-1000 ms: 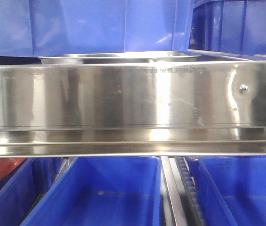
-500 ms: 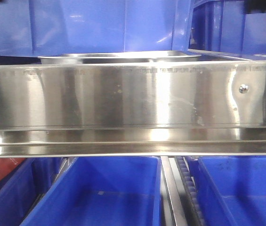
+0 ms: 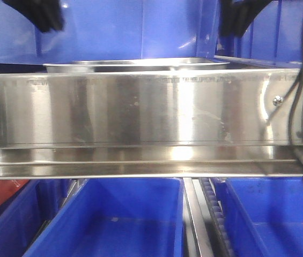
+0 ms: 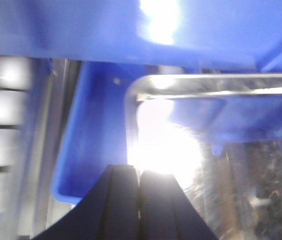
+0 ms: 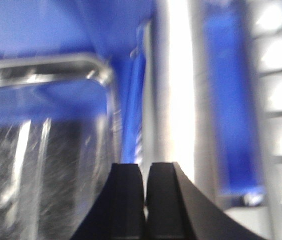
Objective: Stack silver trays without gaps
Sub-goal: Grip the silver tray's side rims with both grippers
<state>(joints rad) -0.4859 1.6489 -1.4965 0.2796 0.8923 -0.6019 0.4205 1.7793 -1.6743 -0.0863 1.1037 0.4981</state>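
FRONT VIEW
left claw: the left gripper [image 3: 38, 15] is a dark shape at the top edge, in front of the upper blue bin [image 3: 113, 29]; from here I cannot tell how its jaws stand
right claw: the right gripper [image 3: 239, 16] is also at the top edge, level with the left one, jaws unreadable too
task thing: the silver tray [image 3: 135, 65] lies lower than both claws and spans the gap between them; only its rim shows (one tray or several, cannot tell)
shelf rail [image 3: 140, 112]: below the claws, hides the tray body; a screw [image 3: 277, 99] sits under the right claw
cable [image 3: 297, 107]: black, hangs down past the rail, outward of the right claw
lower blue bins [image 3: 119, 219]: well below both claws; bare blue floors show, with one small pale mark

LEFT WRIST VIEW
claw state: fingers [image 4: 121, 200] pressed together, nothing between them
tray: just ahead of the fingertips, rounded corner ahead and slightly left; inside it glare, blue reflection and, to the right, a dark scratched floor
bin: blue wall left of the claw, beside the tray rim; whether the tray sits in it, cannot tell
rollers [image 4: 3, 115]: pale and blurred, far left of the claw

RIGHT WRIST VIEW
claw state: jaws narrow, a thin slit between them, holding nothing
tray: ahead and left of the fingertips, corner up-left; a scratched floor with blue reflection shows inside
rail strip [image 5: 178, 90]: bright, ahead and just right of the claw
far right: blue bin wall, then blurred rollers
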